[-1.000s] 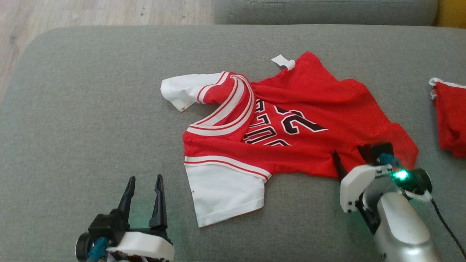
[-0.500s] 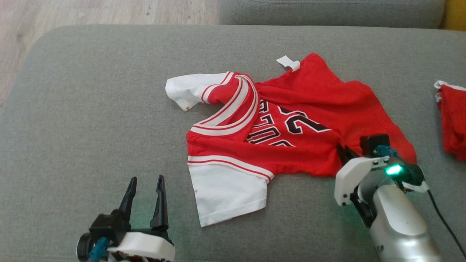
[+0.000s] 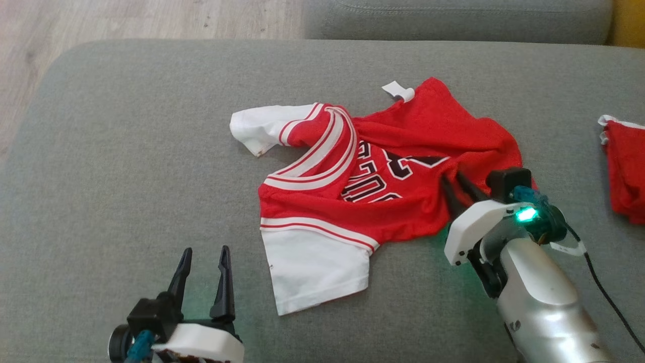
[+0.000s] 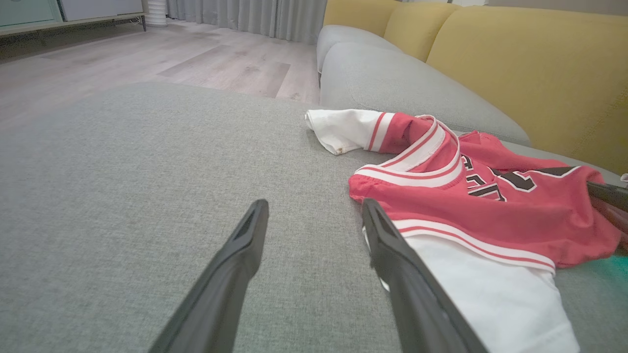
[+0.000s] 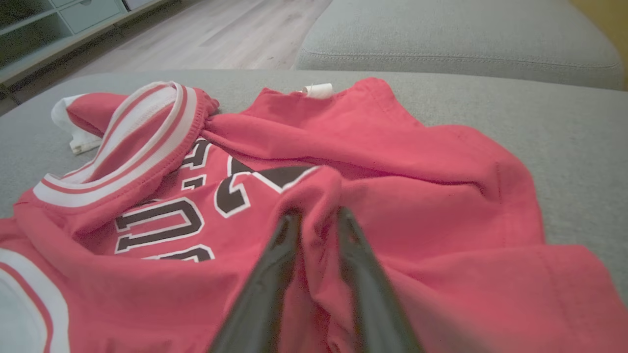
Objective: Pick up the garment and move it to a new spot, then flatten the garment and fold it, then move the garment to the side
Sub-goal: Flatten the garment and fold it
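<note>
Red cloth of the garment (image 3: 413,131), lying mid-cushion (image 3: 126,151), is now pinched in the right hand (image 3: 451,177), which was spread a second ago. That hand is starting to open again. The left hand (image 3: 205,251) stays wide, empty.

This looks like a home living room. A grey upholstered sofa seat (image 3: 126,151) with yellow back cushions (image 4: 515,63) stands on pale wood-plank flooring (image 4: 147,54), with long grey curtains (image 4: 245,17) and a low cabinet (image 5: 93,12) at the far side.

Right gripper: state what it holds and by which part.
The right gripper pinches the red sports jersey by a bunched fold of its red body cloth, just beside the black numerals.
</note>
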### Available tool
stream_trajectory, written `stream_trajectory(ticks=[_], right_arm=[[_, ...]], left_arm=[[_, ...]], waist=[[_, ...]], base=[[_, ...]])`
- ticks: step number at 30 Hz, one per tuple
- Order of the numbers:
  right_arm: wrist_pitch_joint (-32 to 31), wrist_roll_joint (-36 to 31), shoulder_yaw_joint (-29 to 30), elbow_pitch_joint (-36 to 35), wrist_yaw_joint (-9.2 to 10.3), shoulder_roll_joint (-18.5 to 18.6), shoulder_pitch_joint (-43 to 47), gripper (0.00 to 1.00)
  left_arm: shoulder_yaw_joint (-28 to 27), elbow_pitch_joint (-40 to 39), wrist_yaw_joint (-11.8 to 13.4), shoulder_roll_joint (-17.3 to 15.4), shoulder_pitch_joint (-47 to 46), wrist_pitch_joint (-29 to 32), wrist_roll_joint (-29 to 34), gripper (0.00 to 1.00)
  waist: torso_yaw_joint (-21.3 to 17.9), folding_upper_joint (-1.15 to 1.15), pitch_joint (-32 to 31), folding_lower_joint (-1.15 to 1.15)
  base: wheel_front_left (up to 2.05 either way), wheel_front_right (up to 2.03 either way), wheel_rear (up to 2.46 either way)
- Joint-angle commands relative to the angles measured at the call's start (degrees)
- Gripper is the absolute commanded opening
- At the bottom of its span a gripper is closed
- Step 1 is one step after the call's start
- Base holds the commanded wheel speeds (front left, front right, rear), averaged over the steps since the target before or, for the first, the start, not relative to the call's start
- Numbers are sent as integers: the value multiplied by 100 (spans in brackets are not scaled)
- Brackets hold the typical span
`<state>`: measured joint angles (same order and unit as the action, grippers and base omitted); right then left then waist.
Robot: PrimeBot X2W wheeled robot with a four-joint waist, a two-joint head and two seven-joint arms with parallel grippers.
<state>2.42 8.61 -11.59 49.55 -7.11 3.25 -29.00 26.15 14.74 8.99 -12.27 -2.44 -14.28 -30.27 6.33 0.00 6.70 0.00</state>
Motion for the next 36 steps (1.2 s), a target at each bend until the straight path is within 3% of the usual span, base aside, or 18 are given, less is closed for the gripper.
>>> stream_trajectory(ticks=[1, 13, 22, 30, 36], right_arm=[[256, 54, -147, -124, -37, -37, -219, 100], [1083, 3, 229, -711, -37, -37, 546, 100], [1108, -72, 442, -1721, -37, -37, 1464, 100], [926, 56, 497, -2820, -37, -37, 2262, 100], [781, 73, 455, -3248, -37, -37, 2531, 100]], left_arm=[[-134, -109, -25, -37, -218, -65, 24, 100], [-35, -110, -81, 67, -151, -68, 21, 100], [-135, -26, -91, 117, -10, -70, -53, 100], [-423, -10, -67, 134, 177, -71, -59, 100], [-602, -78, -43, 142, 350, -72, 1, 100]], waist=[[-43, 0, -34, 0], [-506, 0, -374, 0], [-728, 0, -620, 0], [-701, 0, -761, 0], [-668, 0, -822, 0]], base=[[0, 0, 0], [0, 0, 0], [0, 0, 0], [0, 0, 0], [0, 0, 0]])
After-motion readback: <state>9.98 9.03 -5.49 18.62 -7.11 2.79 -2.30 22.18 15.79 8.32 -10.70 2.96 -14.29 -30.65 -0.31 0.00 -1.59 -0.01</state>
